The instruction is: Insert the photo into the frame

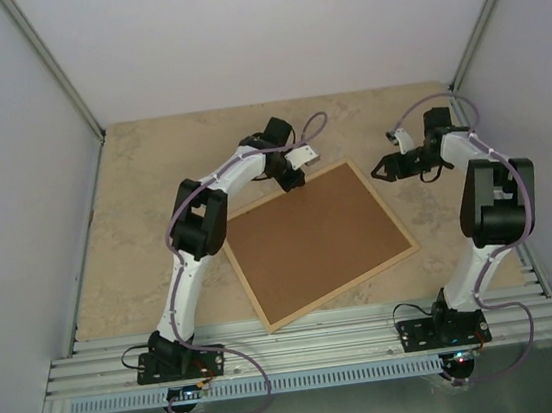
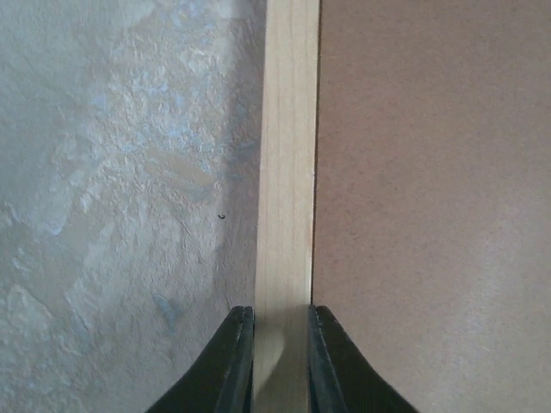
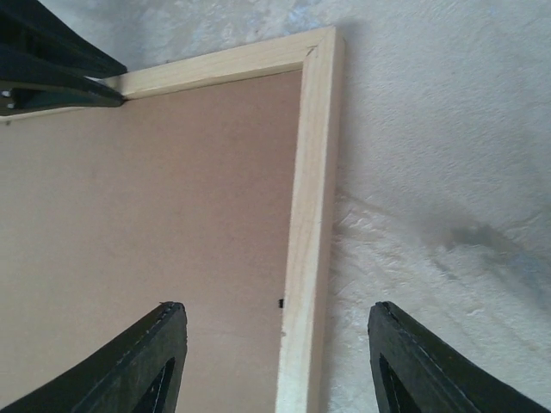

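We see a table (image 1: pixel 143 193) topped with a mottled beige, stone-like surface, closed in by plain pale walls (image 1: pixel 284 24) with grey metal posts (image 1: pixel 50 65) at the far corners. A ribbed aluminium rail (image 1: pixel 314 348) runs along the near edge, and both arm bases are bolted to it.

The frame (image 1: pixel 345 290) of pale wood lies flat at the middle of the table, turned at an angle. A brown backing board (image 1: pixel 316 242) fills it, and a small dark mark sits on the board's edge just inside the frame's right-hand rail.

The left gripper (image 2: pixel 281 314) is at the frame's far rail, its two black fingers (image 2: pixel 237 361) pressed against either side of the wooden strip.

The right gripper (image 3: pixel 275 308) is just beyond the frame's far corner. Its jaws stand wide apart and hold nothing, with the frame's rail showing between them.
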